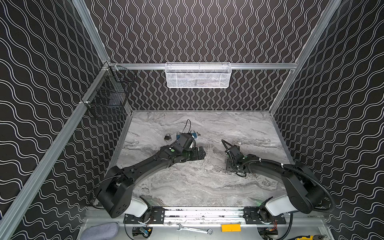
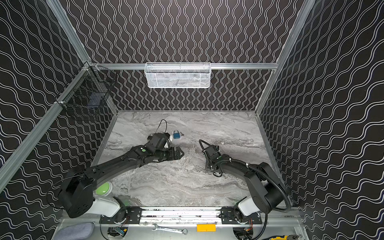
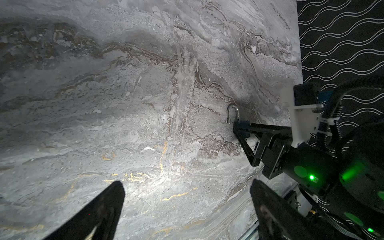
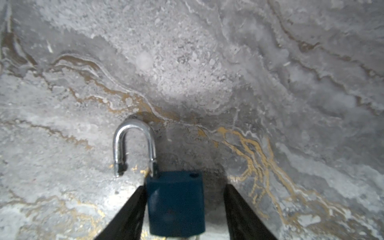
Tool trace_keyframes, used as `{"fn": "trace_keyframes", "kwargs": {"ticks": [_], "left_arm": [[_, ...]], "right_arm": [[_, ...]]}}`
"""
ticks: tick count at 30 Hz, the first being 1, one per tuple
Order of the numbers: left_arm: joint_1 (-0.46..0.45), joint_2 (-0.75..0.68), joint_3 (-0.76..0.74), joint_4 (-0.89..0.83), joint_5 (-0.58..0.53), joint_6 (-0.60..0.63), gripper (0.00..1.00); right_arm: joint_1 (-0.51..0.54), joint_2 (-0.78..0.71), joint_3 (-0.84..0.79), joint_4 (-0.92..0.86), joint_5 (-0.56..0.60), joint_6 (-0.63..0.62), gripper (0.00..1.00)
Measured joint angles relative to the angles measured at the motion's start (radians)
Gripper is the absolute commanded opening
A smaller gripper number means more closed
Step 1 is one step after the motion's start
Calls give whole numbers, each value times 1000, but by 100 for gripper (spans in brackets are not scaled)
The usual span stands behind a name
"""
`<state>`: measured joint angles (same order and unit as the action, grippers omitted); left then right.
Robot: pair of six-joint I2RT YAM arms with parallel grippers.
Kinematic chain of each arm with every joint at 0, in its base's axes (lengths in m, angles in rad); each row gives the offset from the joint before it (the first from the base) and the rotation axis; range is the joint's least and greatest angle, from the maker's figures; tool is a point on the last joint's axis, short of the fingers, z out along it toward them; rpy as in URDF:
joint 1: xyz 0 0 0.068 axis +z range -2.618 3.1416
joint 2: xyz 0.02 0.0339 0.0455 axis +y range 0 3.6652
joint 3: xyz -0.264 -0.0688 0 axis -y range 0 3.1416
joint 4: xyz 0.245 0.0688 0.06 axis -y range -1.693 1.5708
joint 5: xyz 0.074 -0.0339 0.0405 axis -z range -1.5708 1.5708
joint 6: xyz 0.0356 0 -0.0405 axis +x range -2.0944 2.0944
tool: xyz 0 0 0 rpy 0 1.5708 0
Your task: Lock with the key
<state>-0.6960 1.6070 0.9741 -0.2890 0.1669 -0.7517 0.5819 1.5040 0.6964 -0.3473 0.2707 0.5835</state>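
Lying between right gripper [image 4: 185,187] fingers [image 4: 133,212], blue square-bodied padlock [image 4: 176,203] with open silver shackle [image 4: 134,124], one finger touching, other apart, left gripper [image 3: 186,184] spread wide, empty.

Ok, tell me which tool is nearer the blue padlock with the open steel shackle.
Right. The right tool straddles the open-shackled blue padlock; the left tool is apart from it, jaws wide.

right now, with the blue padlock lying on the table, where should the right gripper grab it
Take the padlock by its blue block body, one finger on each narrow side, coming from the end away from the shackle. The shackle is swung open and rounded, a poor hold; the body's sides are straight and parallel, and the right gripper straddles it.
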Motion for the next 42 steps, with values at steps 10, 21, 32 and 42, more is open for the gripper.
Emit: {"fn": "trace_keyframes", "kwargs": {"ticks": [10, 21, 32, 42], "left_arm": [[-1, 13, 15, -1, 6, 26, 96], [1, 60, 27, 22, 54, 33, 90], [1, 130, 21, 121, 154, 44, 87], [0, 195, 12, 259, 248, 19, 81]], "right_arm": [[36, 10, 7, 9, 3, 4, 41], [42, -25, -10, 14, -21, 7, 17], [43, -247, -53, 74, -217, -26, 17], [44, -277, -22, 101, -344, -30, 16]]}}
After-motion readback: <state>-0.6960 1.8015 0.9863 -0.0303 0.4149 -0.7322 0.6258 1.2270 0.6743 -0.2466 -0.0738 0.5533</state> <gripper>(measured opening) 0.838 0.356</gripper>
